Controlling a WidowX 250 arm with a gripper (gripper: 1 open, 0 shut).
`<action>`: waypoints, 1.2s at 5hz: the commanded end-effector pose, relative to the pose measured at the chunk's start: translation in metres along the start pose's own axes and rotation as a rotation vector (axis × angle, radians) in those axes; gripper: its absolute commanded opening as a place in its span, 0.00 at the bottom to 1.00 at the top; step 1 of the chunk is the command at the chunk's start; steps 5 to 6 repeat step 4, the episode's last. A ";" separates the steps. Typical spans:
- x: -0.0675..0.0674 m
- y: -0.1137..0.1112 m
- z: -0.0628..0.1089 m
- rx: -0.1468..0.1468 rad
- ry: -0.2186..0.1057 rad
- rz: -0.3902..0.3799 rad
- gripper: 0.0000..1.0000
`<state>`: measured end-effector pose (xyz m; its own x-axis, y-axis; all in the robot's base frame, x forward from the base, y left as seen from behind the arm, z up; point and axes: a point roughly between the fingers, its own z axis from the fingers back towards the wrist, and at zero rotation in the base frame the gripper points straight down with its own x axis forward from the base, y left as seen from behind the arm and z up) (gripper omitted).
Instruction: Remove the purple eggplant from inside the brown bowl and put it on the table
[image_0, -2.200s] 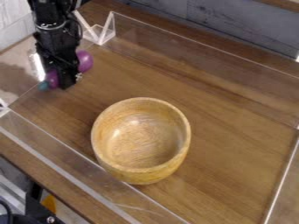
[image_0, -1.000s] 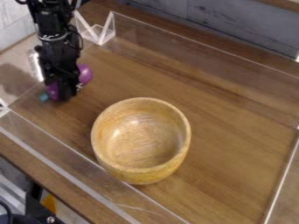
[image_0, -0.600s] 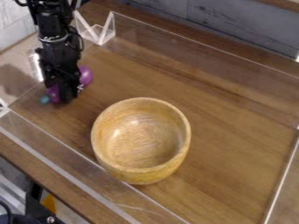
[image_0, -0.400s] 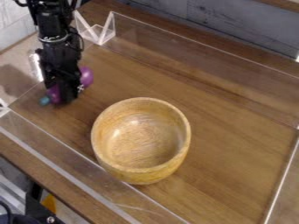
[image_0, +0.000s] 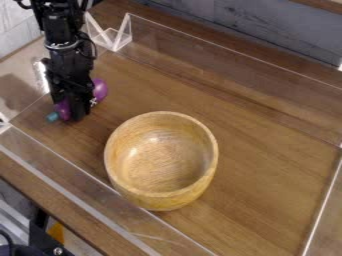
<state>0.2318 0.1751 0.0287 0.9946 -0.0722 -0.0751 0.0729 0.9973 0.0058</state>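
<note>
The purple eggplant (image_0: 95, 91) is at the left of the table (image_0: 254, 110), low at the tabletop, its teal stem cap (image_0: 55, 116) poking out to the lower left. My black gripper (image_0: 72, 102) points straight down and is shut on the eggplant, whose middle is hidden behind the fingers. The brown bowl (image_0: 162, 158) stands to the lower right of the gripper, upright and with nothing inside, a short gap away from it.
Clear acrylic walls (image_0: 80, 180) run along the table's edges, with one close to the left of the gripper. A small clear bracket (image_0: 118, 35) stands at the back left corner behind the arm.
Since the earliest frame the gripper has come down and a little toward the front with the eggplant. Over the last second it has moved only slightly.
</note>
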 end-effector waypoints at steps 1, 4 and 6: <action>0.007 0.004 0.012 0.025 -0.032 0.001 0.00; 0.007 -0.001 0.008 -0.002 -0.016 0.009 0.00; 0.007 -0.001 0.008 -0.002 -0.016 0.009 0.00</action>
